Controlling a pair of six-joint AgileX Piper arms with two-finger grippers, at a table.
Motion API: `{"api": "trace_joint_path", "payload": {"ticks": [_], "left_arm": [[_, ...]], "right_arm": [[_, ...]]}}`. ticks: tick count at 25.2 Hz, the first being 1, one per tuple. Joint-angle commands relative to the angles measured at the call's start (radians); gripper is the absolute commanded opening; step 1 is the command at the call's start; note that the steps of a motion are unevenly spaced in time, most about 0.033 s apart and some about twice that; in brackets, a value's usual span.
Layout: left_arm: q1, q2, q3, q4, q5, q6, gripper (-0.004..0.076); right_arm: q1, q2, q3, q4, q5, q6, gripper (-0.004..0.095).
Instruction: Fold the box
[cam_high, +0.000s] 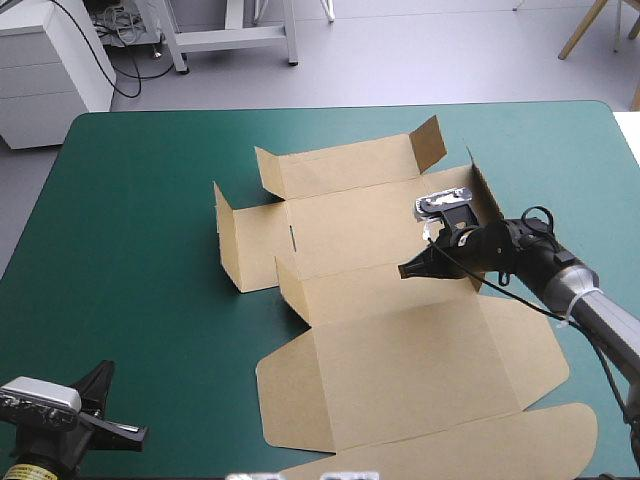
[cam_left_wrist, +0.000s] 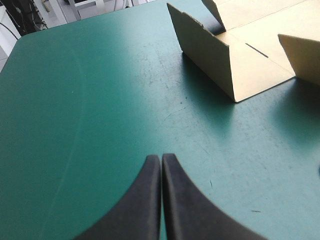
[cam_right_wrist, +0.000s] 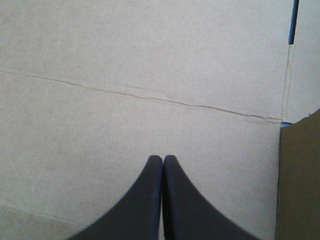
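Maybe a third done, I reckoned: the box (cam_high: 400, 350) had a few walls up, nothing tucked, lid flat. My right gripper (cam_high: 408, 270) was pinched shut with the board right under its tips; my left gripper (cam_high: 132, 432) was shut too, with the box well ahead of it.

Left part of teal-green cover (cam_high: 120, 260) being left open for passage. Middle and right being occupied by brown box (cam_high: 400, 360); low approach being blocked by raised walls (cam_high: 228, 245).
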Motion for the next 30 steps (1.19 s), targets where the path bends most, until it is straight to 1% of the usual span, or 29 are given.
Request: {"api": "trace_joint_path", "payload": {"ticks": [1,19,24,30], "left_arm": [[0.0,0.016,-0.025,-0.001,-0.075,-0.009,-0.001],[0.0,0.016,-0.025,-0.001,-0.075,-0.009,-0.001],[0.0,0.016,-0.025,-0.001,-0.075,-0.009,-0.001],[0.0,0.016,-0.025,-0.001,-0.075,-0.009,-0.001]], "right_arm": [[-0.002,-0.032,-0.031,0.011,-0.03,-0.01,-0.0019],[-0.002,-0.032,-0.031,0.011,-0.028,-0.01,-0.0019],[-0.002,-0.032,-0.031,0.007,-0.036,-0.038,-0.0019],[-0.002,-0.034,-0.043,0.011,-0.047,-0.036,-0.0019]]}}
